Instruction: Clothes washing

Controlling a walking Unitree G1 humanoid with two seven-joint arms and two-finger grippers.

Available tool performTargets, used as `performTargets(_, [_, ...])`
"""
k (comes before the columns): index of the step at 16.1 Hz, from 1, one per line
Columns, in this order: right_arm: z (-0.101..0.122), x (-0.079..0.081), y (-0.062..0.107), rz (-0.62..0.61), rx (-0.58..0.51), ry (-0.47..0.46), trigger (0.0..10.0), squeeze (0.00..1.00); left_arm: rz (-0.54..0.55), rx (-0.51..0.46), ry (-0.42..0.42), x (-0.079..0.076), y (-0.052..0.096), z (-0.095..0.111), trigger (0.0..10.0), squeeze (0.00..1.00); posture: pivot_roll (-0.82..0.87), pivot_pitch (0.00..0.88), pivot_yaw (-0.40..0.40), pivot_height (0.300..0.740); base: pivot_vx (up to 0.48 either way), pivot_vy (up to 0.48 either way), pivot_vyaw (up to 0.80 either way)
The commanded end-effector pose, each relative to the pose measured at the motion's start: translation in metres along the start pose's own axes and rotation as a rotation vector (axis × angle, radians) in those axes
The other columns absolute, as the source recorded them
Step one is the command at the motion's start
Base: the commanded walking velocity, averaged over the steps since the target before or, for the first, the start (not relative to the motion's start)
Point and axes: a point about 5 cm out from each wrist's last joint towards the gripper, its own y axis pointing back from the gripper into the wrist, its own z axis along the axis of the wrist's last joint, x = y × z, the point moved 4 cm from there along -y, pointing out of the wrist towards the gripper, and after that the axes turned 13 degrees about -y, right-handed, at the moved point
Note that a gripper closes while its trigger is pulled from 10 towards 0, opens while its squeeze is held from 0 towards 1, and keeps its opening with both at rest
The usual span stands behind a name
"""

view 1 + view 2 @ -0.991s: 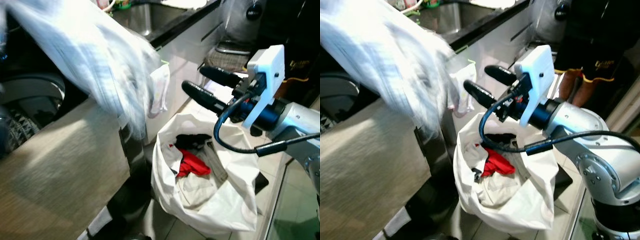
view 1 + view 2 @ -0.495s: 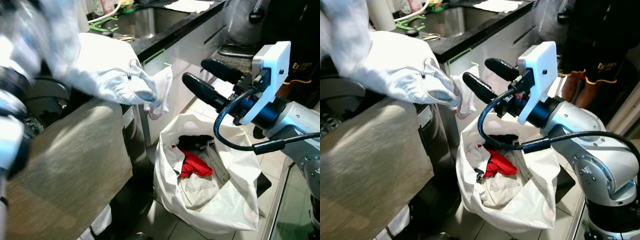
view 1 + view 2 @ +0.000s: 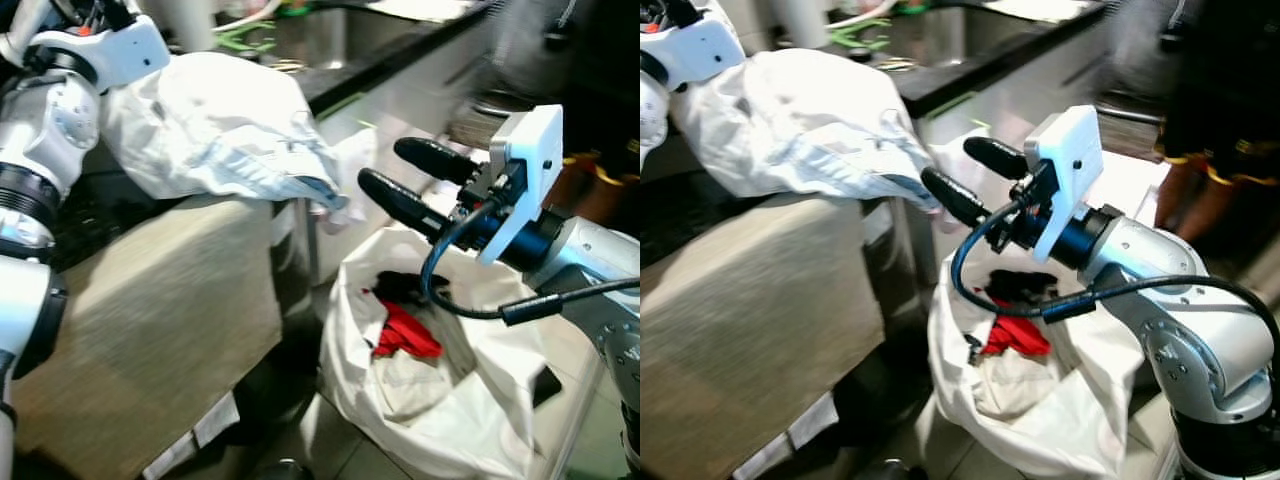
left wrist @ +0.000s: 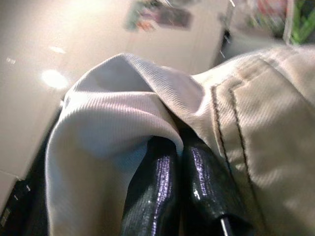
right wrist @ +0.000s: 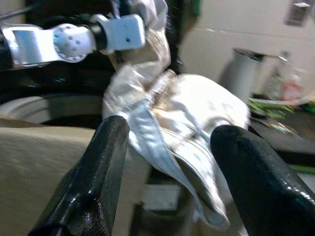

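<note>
Left wrist: fingers (image 4: pixel 157 196) pinch white garment (image 4: pixel 123 113).

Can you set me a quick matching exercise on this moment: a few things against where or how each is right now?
1. white garment
2. red cloth
3. right gripper
4. left gripper

A. inside the white laundry bag
B. open, above the bag
C. shut on pale fabric
D. draped over the open washer lid

Pairs: 1-D, 2-A, 3-B, 4-C
</note>
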Motion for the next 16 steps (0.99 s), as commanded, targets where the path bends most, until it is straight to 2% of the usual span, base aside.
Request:
performTargets(1, [-0.001,0.008,0.000,0.038,0.011,0.016,10.0,0.00,-0.057,0.002,0.000,-0.006,0.002,-0.006,10.0,0.00,-0.07,0.000,0.100,0.740,0.000,0.000,0.80])
performTargets(3, [-0.003,0.013,0.001,0.069,0.023,0.023,10.0,0.00,-0.178,-0.005,0.032,-0.022,0.007,-0.008,10.0,0.00,-0.07,0.000,0.100,0.740,0.000,0.000,0.80])
performTargets(5, [-0.009,0.017,0.004,0.091,0.056,0.031,10.0,0.00,-0.395,-0.089,0.123,-0.048,0.016,0.009,10.0,0.00,-0.07,0.000,0.097,0.740,0.000,0.000,0.80])
performTargets(6, [-0.009,0.016,0.004,0.089,0.058,0.032,10.0,0.00,-0.462,-0.118,0.071,-0.056,0.019,0.013,10.0,0.00,-0.07,0.000,0.097,0.740,0.000,0.000,0.80])
performTargets(7, [-0.009,0.016,0.005,0.087,0.059,0.034,10.0,0.00,-0.486,-0.117,0.060,-0.059,0.021,0.013,10.0,0.00,-0.07,0.000,0.096,0.740,0.000,0.000,0.80])
performTargets(8, [-0.009,0.015,0.004,0.087,0.062,0.041,10.0,0.00,-0.614,-0.120,0.063,-0.079,0.031,0.015,10.0,0.00,-0.07,0.000,0.094,0.740,0.000,0.000,0.80])
performTargets(9, [-0.010,0.016,0.004,0.090,0.067,0.047,10.0,0.00,-0.656,-0.108,0.080,-0.086,0.035,0.014,10.0,0.00,-0.07,0.000,0.095,0.740,0.000,0.000,0.80])
performTargets(11, [-0.015,0.018,0.004,0.095,0.088,0.063,10.0,0.00,-0.757,-0.048,0.007,-0.102,0.046,0.001,10.0,0.00,-0.08,0.000,0.096,0.740,0.000,0.000,0.80])
performTargets(14, [-0.017,0.017,0.006,0.082,0.089,0.060,10.0,0.00,-0.676,0.070,-0.085,-0.097,0.044,-0.024,10.0,0.00,-0.08,0.000,0.098,0.740,0.000,0.000,0.80])
performTargets(15, [-0.017,0.015,0.006,0.070,0.088,0.058,10.0,0.00,-0.535,0.097,-0.028,-0.081,0.034,-0.027,10.0,0.00,-0.08,0.000,0.098,0.740,0.000,0.000,0.80])
performTargets(16, [-0.017,0.011,0.006,0.053,0.082,0.041,10.0,0.00,-0.420,0.076,0.108,-0.065,0.025,-0.018,10.0,0.00,-0.08,0.000,0.096,0.740,0.000,0.000,0.00])
